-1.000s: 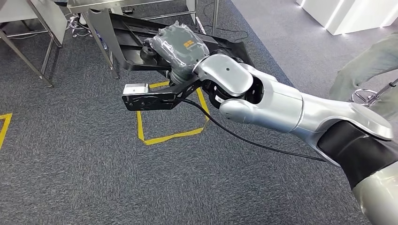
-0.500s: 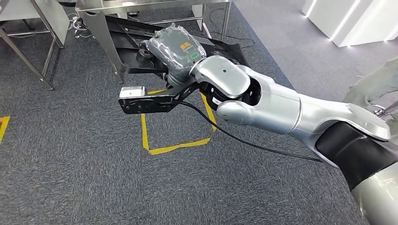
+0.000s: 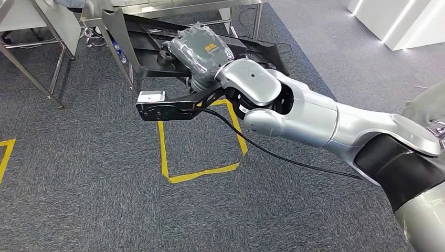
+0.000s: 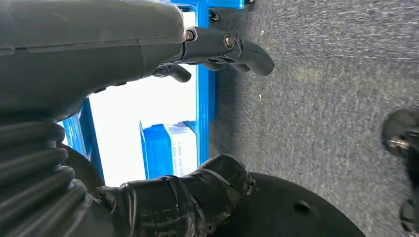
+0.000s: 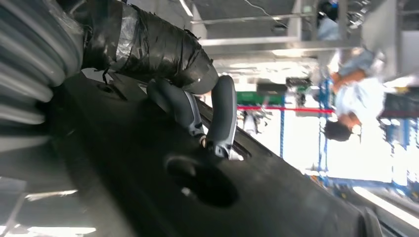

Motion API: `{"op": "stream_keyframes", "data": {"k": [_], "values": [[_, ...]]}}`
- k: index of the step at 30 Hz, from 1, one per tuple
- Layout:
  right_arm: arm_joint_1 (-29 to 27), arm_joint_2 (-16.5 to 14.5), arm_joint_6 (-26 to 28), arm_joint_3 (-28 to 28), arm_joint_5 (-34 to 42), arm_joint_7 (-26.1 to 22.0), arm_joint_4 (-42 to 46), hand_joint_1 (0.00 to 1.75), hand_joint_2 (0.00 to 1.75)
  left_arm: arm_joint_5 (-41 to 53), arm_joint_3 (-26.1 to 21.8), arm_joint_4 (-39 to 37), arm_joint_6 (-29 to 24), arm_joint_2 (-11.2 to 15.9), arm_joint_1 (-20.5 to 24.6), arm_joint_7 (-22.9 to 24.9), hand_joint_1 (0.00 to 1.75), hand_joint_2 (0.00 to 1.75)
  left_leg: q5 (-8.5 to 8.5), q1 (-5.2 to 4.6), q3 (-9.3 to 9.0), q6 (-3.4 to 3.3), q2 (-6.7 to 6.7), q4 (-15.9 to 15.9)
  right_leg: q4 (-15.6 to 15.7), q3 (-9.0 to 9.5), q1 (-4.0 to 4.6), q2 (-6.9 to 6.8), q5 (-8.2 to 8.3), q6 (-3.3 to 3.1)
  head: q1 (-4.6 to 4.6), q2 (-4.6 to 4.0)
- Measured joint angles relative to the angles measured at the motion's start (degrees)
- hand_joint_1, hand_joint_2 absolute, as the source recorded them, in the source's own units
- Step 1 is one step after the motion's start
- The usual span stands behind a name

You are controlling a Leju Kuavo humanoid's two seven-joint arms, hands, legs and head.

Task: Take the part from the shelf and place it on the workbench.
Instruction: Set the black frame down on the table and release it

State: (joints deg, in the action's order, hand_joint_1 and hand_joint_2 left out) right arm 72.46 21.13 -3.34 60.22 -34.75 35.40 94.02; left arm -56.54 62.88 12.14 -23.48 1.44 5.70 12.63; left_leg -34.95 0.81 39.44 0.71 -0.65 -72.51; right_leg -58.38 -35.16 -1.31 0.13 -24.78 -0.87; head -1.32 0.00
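Carpet (image 3: pixel 78 184) of grey weave lies under the scene, marked with a square of yellow tape (image 3: pixel 202 173), and above it the right hand (image 3: pixel 202 52) grips a long black part (image 3: pixel 152 39), holding it in the air just below a steel workbench (image 3: pixel 173 6). In the right wrist view its fingers (image 5: pixel 222 118) curl over the part's dark surface beside a hole. The left hand (image 4: pixel 123 44) hangs over the carpet holding nothing, its fingers (image 4: pixel 237 49) stretched out and loosely apart, near a blue rack (image 4: pixel 205 89).
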Motion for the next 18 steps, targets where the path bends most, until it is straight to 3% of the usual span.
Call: {"op": "stream_keyframes", "data": {"k": [1,2,4,6,8,10,12,14,15,16,18], "values": [[-0.07,-0.03,-0.03,0.08,0.03,-0.07,-0.13,1.75,1.75,-0.02,0.00,0.00,0.01,0.00,-0.03,0.01,0.00,1.75,0.68,0.06,0.59,0.08,0.08,0.94,-0.01,0.81,-0.04,0.01,-0.59,0.09,0.00,0.00],[-0.10,-0.10,-0.04,0.13,0.05,-0.12,-0.26,1.75,1.75,-0.03,0.00,-0.01,0.02,0.01,-0.07,0.01,0.00,1.75,2.60,0.09,0.42,0.01,0.16,3.44,-0.01,1.68,-0.09,0.00,-1.19,0.21,0.01,0.00],[-0.09,-0.27,-0.05,0.18,0.08,-0.22,-0.51,1.75,1.75,-0.05,0.00,-0.02,0.06,0.10,-0.31,0.07,0.00,1.75,8.23,-0.08,-0.71,-0.51,0.27,10.08,-0.03,3.23,-0.13,0.05,-2.33,0.63,0.00,0.00],[-0.08,-0.49,-0.09,0.22,0.13,-0.32,-0.82,1.75,1.75,-0.13,0.00,-0.07,0.15,0.26,-0.41,0.17,0.00,1.75,10.29,-0.52,-1.48,-1.37,0.25,13.73,-0.12,4.12,-0.11,0.25,-3.16,1.41,-0.03,0.00],[-0.05,-0.70,-0.13,0.25,0.21,-0.37,-1.10,1.75,1.75,-0.19,0.00,-0.09,0.26,0.36,-0.37,0.20,0.00,1.75,9.96,-0.75,-2.27,-2.35,0.14,14.41,-0.58,4.62,0.03,0.42,-3.33,2.21,-0.14,0.00],[0.13,-0.78,-0.14,0.25,0.26,-0.38,-1.28,1.75,1.75,-0.20,0.00,-0.09,0.33,0.35,-0.35,0.19,0.00,1.75,10.68,-0.59,-3.52,-3.03,0.14,15.00,-2.27,4.39,-0.01,0.30,-4.10,2.59,-0.28,0.00],[0.42,-0.83,-0.14,0.24,0.26,-0.39,-1.43,1.75,1.75,-0.13,0.00,-0.09,0.31,0.33,-0.17,0.19,0.00,1.75,10.64,-0.48,-4.36,-3.43,0.21,15.22,-7.26,1.77,-0.06,0.17,-6.64,2.75,-0.41,0.00],[0.38,-0.88,-0.15,0.25,0.26,-0.43,-1.59,1.75,1.75,-0.03,0.00,-0.09,0.23,0.38,0.04,0.18,0.00,1.75,10.24,-0.49,-4.70,-3.69,0.18,15.16,-13.49,-2.36,0.02,0.17,-9.21,2.92,-0.56,0.00],[0.24,-0.89,-0.15,0.25,0.27,-0.44,-1.67,1.75,1.75,0.01,0.00,-0.09,0.19,0.40,0.08,0.17,0.00,1.75,9.98,-0.49,-4.91,-3.70,0.12,15.12,-14.96,-3.81,-0.04,0.15,-9.46,3.09,-0.62,0.00],[0.13,-0.89,-0.16,0.26,0.27,-0.45,-1.78,1.75,1.75,0.00,0.00,-0.09,0.17,0.42,0.09,0.16,0.00,1.75,9.67,-0.47,-5.17,-3.61,0.02,15.03,-14.54,-4.39,-0.16,0.13,-8.56,3.21,-0.73,0.00],[0.17,-0.87,-0.15,0.26,0.28,-0.44,-1.96,1.75,1.75,-0.02,0.00,-0.09,0.16,0.42,-0.05,0.16,0.00,1.75,8.87,-0.36,-5.77,-3.19,-0.18,14.62,-8.59,-3.01,-0.49,0.08,-3.91,3.52,-0.84,0.00]]}}
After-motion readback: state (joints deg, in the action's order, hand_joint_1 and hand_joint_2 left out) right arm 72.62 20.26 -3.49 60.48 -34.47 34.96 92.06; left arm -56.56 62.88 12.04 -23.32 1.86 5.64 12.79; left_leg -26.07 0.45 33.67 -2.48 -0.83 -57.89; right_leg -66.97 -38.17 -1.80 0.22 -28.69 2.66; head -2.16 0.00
